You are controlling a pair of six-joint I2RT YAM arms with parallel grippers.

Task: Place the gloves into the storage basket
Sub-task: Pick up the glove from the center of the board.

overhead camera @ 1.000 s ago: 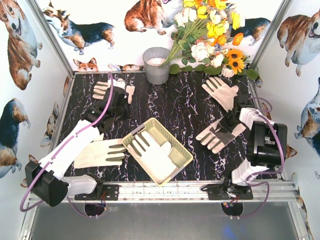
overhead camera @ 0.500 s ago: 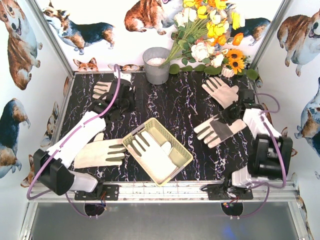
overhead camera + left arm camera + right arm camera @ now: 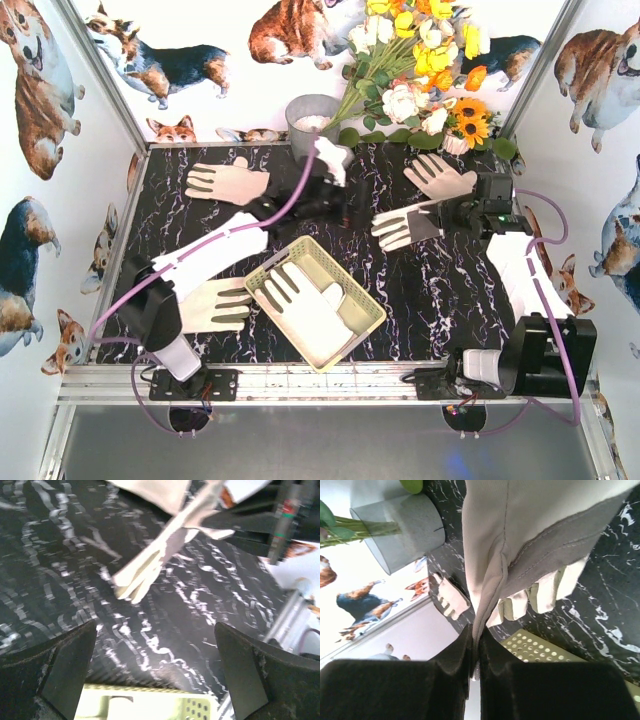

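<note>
The pale yellow-green storage basket point(image 3: 366, 318) sits front centre, turned at an angle, with one cream glove point(image 3: 305, 305) lying inside. My right gripper point(image 3: 452, 214) is shut on the cuff of another glove point(image 3: 403, 228) and holds it above the table, right of centre; its fingers hang toward the basket in the right wrist view point(image 3: 535, 540). My left gripper point(image 3: 335, 208) is open and empty just behind the basket, and the left wrist view point(image 3: 155, 650) shows the held glove point(image 3: 155, 565) ahead. Other gloves lie back left point(image 3: 228, 183), front left point(image 3: 215, 303) and back right point(image 3: 440, 175).
A grey metal bucket point(image 3: 312, 128) stands at the back centre, with a bunch of artificial flowers point(image 3: 420, 70) to its right. The table is black marble-patterned, walled by corgi-print panels. The left arm stretches diagonally over the front-left glove.
My left arm has swung from the back-left glove to the centre behind the basket, leaving that glove flat. My right gripper has lifted its glove and carried it left and farther back.
</note>
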